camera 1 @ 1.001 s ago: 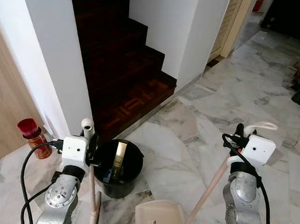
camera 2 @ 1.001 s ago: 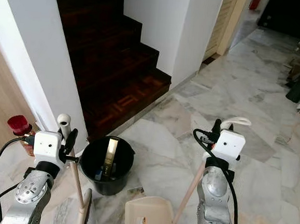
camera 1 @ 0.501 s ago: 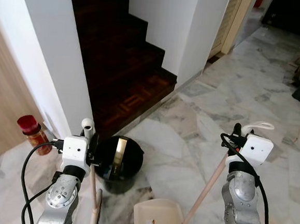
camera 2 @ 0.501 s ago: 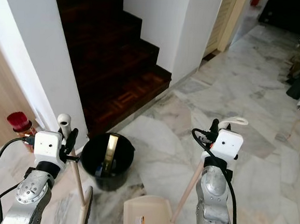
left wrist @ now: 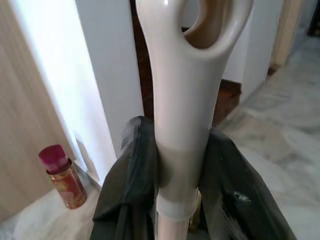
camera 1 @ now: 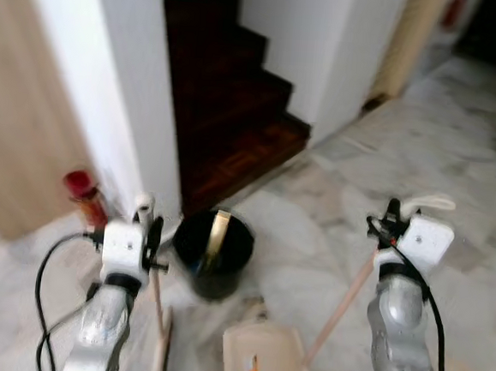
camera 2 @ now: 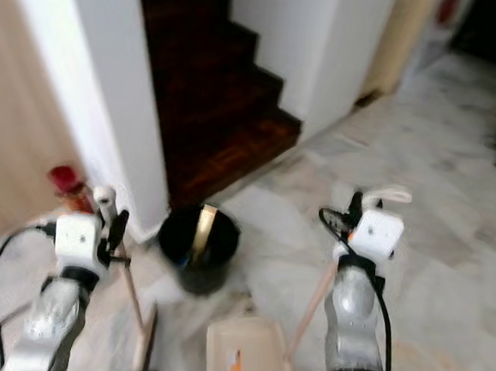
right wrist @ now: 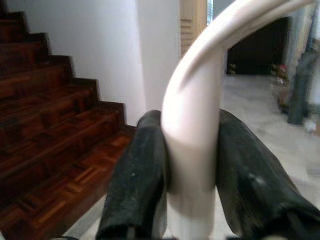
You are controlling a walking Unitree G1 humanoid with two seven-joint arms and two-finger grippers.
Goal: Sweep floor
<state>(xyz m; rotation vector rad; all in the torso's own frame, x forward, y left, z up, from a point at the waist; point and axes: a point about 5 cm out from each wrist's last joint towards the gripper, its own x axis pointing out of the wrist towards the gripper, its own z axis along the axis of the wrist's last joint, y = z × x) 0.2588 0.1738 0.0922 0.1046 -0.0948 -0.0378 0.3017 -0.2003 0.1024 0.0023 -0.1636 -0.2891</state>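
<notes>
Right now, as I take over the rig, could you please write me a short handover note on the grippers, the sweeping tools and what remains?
Left gripper: shut on the broom handle, held upright in front of the robot.
Right gripper: shut on the dustpan handle; the dustpan sits low on the marble floor between the arms.
Black bucket stands just ahead, by the foot of the stairs; a red-capped jar is by the wall on the left.
Head views are blurred, so any dirt on the floor cannot be made out.
Done: both tools in hand. Left: sweep, collect into the dustpan, probably empty it into the bucket.
</notes>
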